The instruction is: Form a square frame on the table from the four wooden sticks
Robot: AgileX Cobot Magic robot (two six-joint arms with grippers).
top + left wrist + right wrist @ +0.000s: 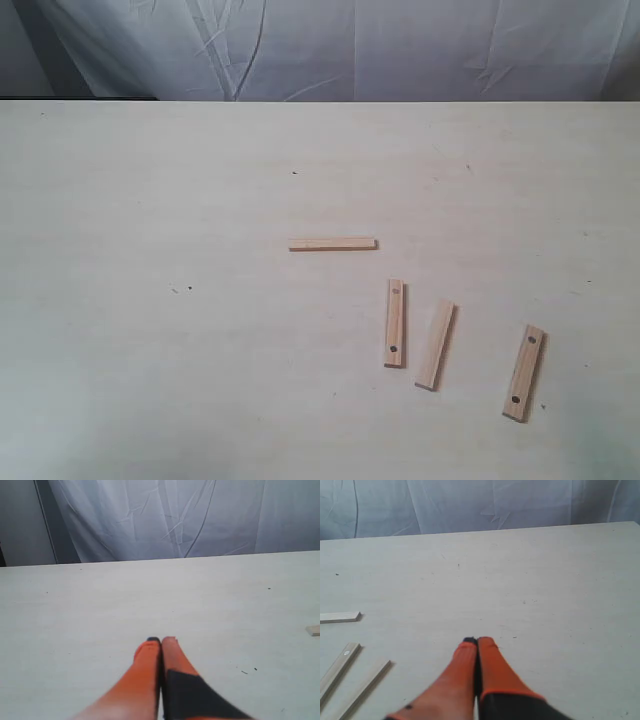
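Wooden sticks (333, 243) (395, 322) (435, 345) (524, 372): four exterior, three right wrist.

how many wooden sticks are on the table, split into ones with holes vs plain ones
flat pale-wood slats with a dark hole near each end: 2
plain flat pale-wood slats without holes: 2
total: 4

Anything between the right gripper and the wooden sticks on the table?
Nothing visible: only bare pale cream table separates the right gripper from the nearest plain pale-wood stick.
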